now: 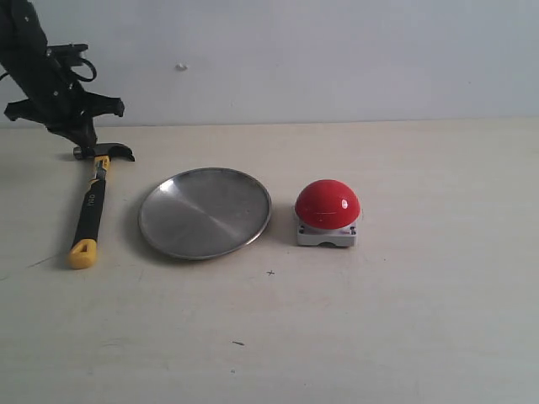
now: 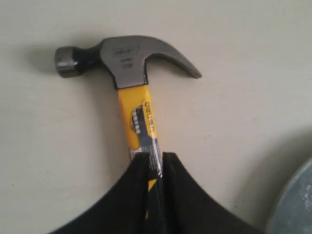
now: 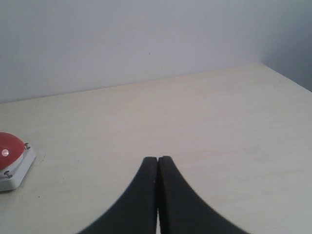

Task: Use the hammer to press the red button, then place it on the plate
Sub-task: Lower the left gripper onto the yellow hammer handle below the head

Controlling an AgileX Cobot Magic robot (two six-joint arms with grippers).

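Exterior: hammer [image 1: 93,202] lies flat on the table [image 1: 379,320], just beside the plate [image 1: 205,212] on the side away from the red button [image 1: 327,202], head level with the plate's far rim, yellow end by its near rim. Left gripper [image 1: 87,145] hangs over the neck, right under the head. Risk: if you grab that high, the long handle can swing or twist in the jaws and clip the plate rim as you cross it to the button. Left wrist: left gripper [image 2: 156,156] jaws are all but together, only a slit, sitting over the hammer [image 2: 137,114] handle and not around it, with the plate [image 2: 297,204] edge nearby. If you descend like that you'll shove or skid the handle instead of taking it, so open first. The tips don't touch it yet. Right wrist: right gripper [image 3: 157,158] is pressed together on nothing, plate out of shot, red button [image 3: 9,146] partly in shot and well apart from the tips. Park it there, or it could crowd the strike.
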